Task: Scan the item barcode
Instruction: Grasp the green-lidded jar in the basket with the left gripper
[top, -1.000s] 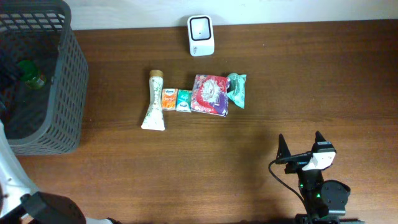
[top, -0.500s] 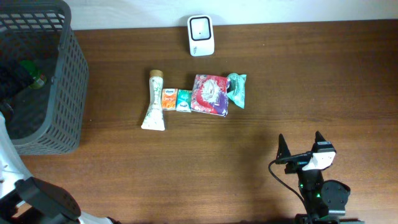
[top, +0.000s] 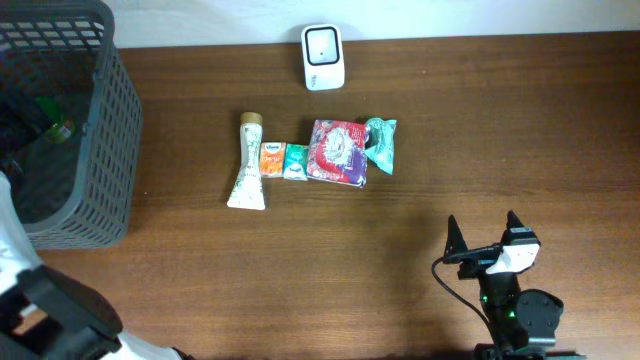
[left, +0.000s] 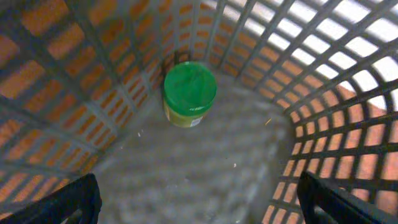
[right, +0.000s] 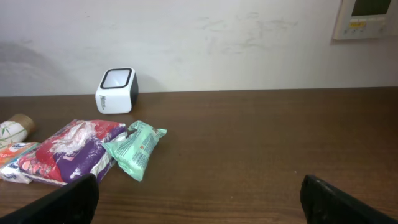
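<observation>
Your left tool (left: 196, 183) hung wide open and empty just above the green jar (left: 189, 93). Your right tool (top: 481, 220) was open and empty too, far away.

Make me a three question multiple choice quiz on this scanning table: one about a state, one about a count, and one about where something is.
1. The right gripper has its jaws:
A. open, holding nothing
B. shut on a packet
C. shut and empty

2. How many items lie in the row on the brown wooden table?
A. three
B. eight
C. five

3. The round green-lidded jar sits:
A. in that row
B. inside the dark grey plastic mesh basket
C. between the right jaws

Answers:
1 A, the jaws stand apart with nothing between them.
2 C, the row holds a cream tube, orange packet, teal packet, red-and-purple pack and mint-green pouch.
3 B, the left wrist view shows it on the basket's floor.
</observation>
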